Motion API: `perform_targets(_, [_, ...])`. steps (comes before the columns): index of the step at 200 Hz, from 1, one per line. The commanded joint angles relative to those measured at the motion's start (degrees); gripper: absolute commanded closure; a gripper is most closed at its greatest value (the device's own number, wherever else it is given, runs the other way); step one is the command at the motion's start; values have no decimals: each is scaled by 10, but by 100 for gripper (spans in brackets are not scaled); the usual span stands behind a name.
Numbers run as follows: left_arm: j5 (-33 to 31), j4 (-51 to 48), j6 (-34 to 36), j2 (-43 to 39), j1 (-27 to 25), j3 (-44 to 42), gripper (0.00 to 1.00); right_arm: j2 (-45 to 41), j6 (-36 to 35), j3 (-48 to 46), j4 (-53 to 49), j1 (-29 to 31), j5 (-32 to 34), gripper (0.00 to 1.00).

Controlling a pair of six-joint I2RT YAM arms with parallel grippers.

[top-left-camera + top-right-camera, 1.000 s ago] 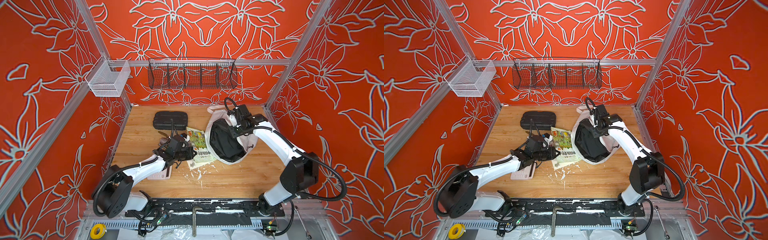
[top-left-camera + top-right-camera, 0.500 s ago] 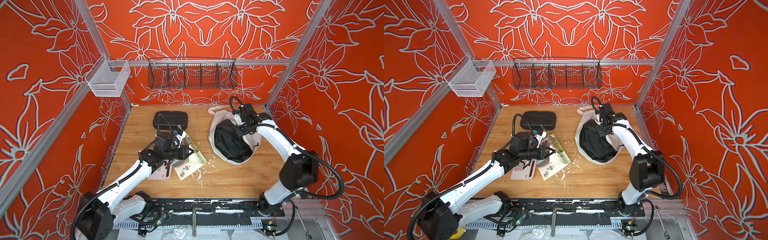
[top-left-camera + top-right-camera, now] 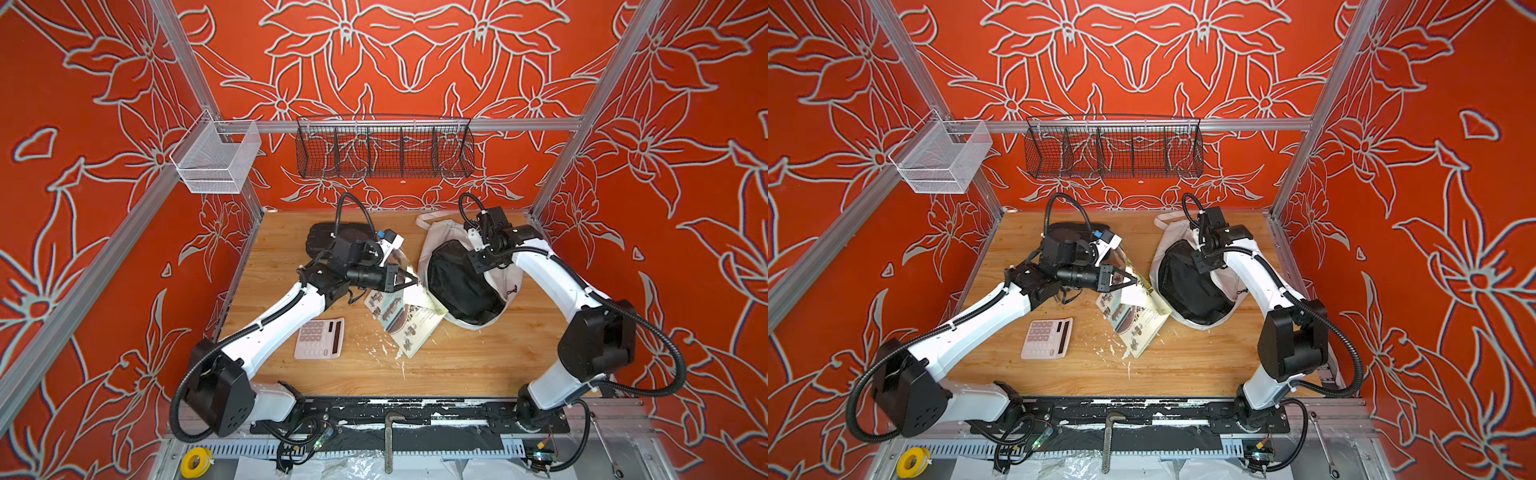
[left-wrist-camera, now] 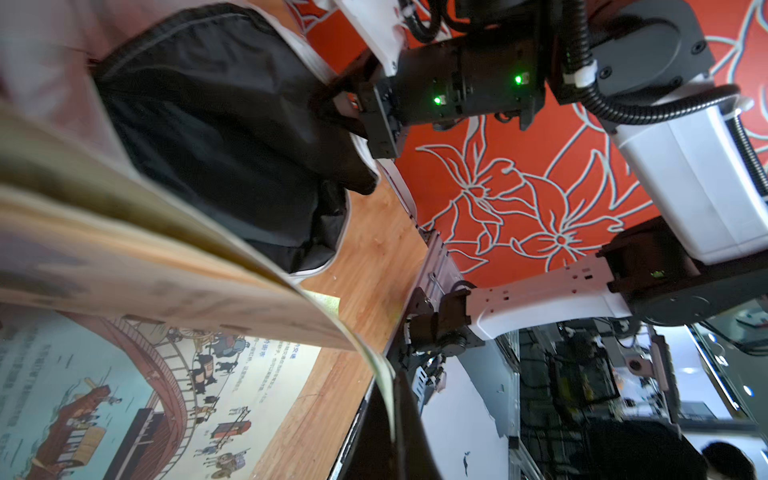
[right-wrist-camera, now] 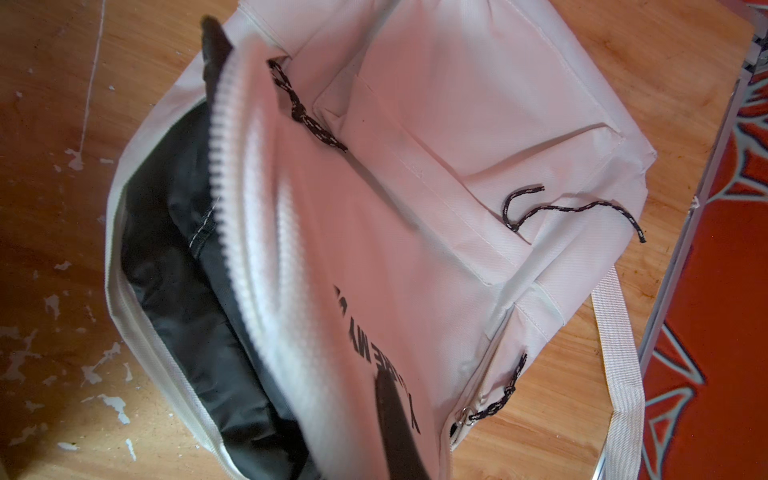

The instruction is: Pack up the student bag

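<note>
My right hand point(image 4: 353, 112) is pinched tight on the zipper edge of the white backpack point(image 3: 439, 232). It holds the front flap up, so the black-lined mouth gapes toward the middle of the counter point(image 3: 457, 365). In both top views the bag lies right of centre, near the back of the counter, with a webbing strap at its far side. My left hand point(image 3: 409, 279) is clamped on some leaves of the picture book point(image 3: 411, 332) (cover or pages, I cannot tell). They curl up off an illustrated spread that lies on the wood just left of the bag's mouth. A pink calculator point(image 3: 319, 338) lies lower left of the book, apart from it. The black hard case point(image 3: 318, 239) sits at upper centre, partly hidden by my left wrist.
</note>
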Motion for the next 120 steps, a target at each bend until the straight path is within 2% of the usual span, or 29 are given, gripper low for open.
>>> perform_targets(1, [56,-15,43,44,-33,57,100,6,-9,47,-13,1,5,100])
perform_targets(42, [89,-71,108,140,-77,162,100,20,-16,96,-44,0,8,100])
perform_targets(67, [93,-66,133,167,-90,143,100,18,-18,102,-52,1,6,100])
perform_targets(83, [70,-76,155,187,-85,121,100,18,-19,98,-60,0,6,100])
perform_targets(120, [56,-71,153,224,-72,77,100,13,-20,65,-60,1,-3,100])
